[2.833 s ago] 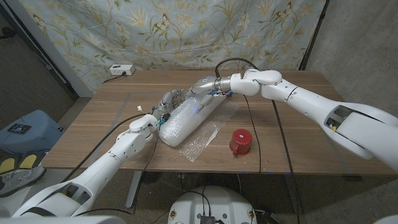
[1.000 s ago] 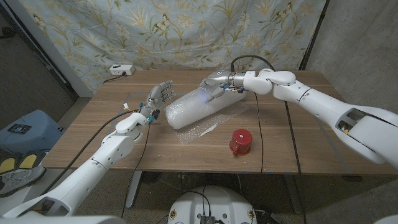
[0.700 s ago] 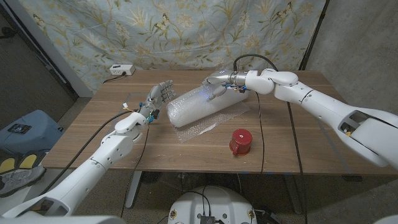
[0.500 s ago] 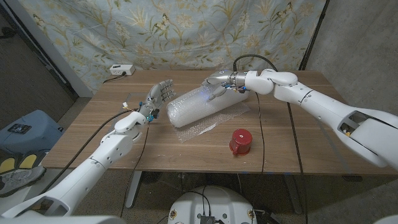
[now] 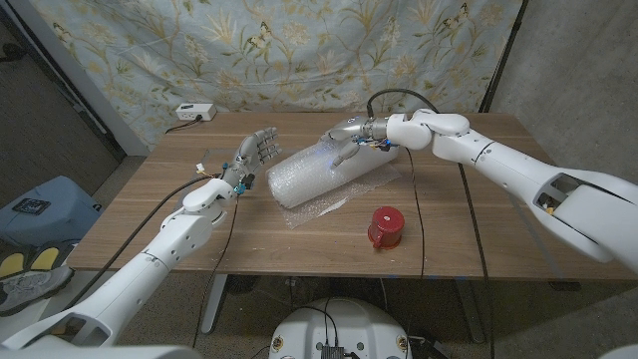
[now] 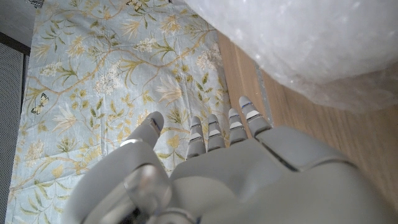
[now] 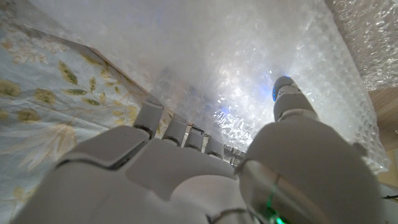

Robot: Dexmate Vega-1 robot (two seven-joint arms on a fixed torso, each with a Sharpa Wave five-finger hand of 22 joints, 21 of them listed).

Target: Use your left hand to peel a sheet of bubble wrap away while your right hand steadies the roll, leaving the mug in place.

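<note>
Bubble wrap roll is lying slantwise near the middle of the wooden table, its far end pointing toward the back right corner and its near end toward the front left. A loose sheet is trailing out from under the roll toward the front edge, touching the roll along its underside.

Right hand is resting on the far end of the roll, fingers draped over the curve and thumb pressing the plastic, as the right wrist view shows; I'd call that the steadying half of the job in place. Left hand is standing just beside the near end of the roll, fingers spread and upright, gripping nothing, apart from the wrap. So the peeling itself looks not yet begun: to my eye the left hand needs to come down to the loose sheet's edge and take hold.

Red mug is sitting upside-down, it seems, nearer the front edge, well clear of both hands.

Hard to judge: whether the trailing sheet is one layer or several, where its free edge ends against the wood grain, and whether the mug has a handle.
</note>
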